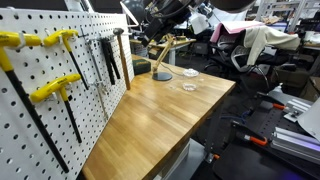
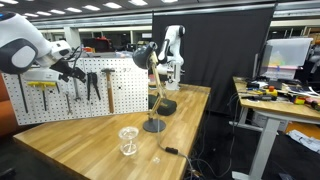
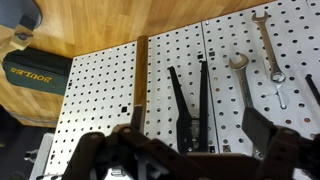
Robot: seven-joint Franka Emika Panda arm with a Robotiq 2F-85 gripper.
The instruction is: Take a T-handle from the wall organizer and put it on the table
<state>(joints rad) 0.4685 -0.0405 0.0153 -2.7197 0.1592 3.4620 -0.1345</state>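
Three yellow T-handles hang on the white pegboard wall organizer (image 1: 90,80): two at the top near end (image 1: 10,40) (image 1: 57,38) and one lower (image 1: 55,90). They do not show in the wrist view. My gripper (image 3: 185,160) is open and empty. It faces the pegboard (image 3: 170,70) in front of black-handled pliers (image 3: 190,110) and wrenches (image 3: 268,45). In an exterior view the gripper (image 2: 72,70) is close to the pegboard (image 2: 100,85), among the hanging tools. In an exterior view it (image 1: 148,38) is at the board's far end, away from the T-handles.
The wooden table (image 1: 160,120) carries a desk lamp (image 2: 153,100), a glass (image 2: 128,142) and a small black item (image 2: 172,150). A hammer (image 1: 120,50) hangs near the gripper. A green case (image 3: 35,70) lies on the table by the board.
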